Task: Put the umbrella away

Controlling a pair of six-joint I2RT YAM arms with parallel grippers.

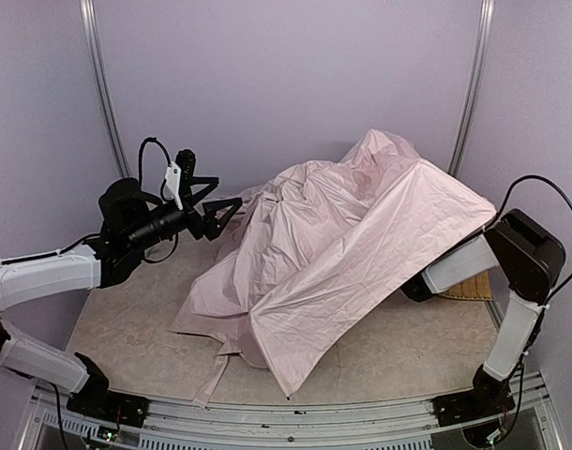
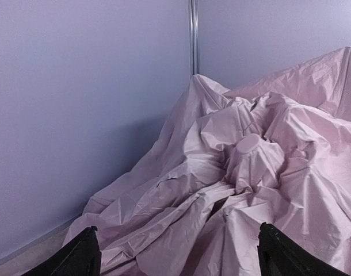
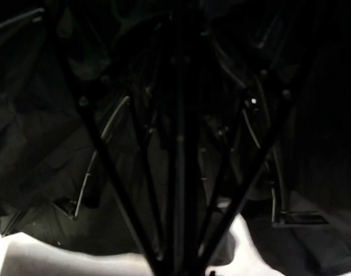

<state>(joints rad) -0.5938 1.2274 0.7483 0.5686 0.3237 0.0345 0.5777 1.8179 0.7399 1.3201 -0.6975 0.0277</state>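
The pale pink umbrella lies half-collapsed over the middle of the table, with its canopy crumpled and draped. Its strap trails toward the front edge. My left gripper is open and empty, raised just left of the canopy's left edge. In the left wrist view the fabric fills the space ahead of my left gripper. My right arm reaches under the canopy, which hides its gripper from above. The right wrist view is dark, showing the black lining, ribs and thin black shaft. The shaft runs down into my right gripper.
A woven straw mat lies at the right edge, partly under the right arm. Purple walls close in at the back and both sides. Bare tabletop shows at the front left.
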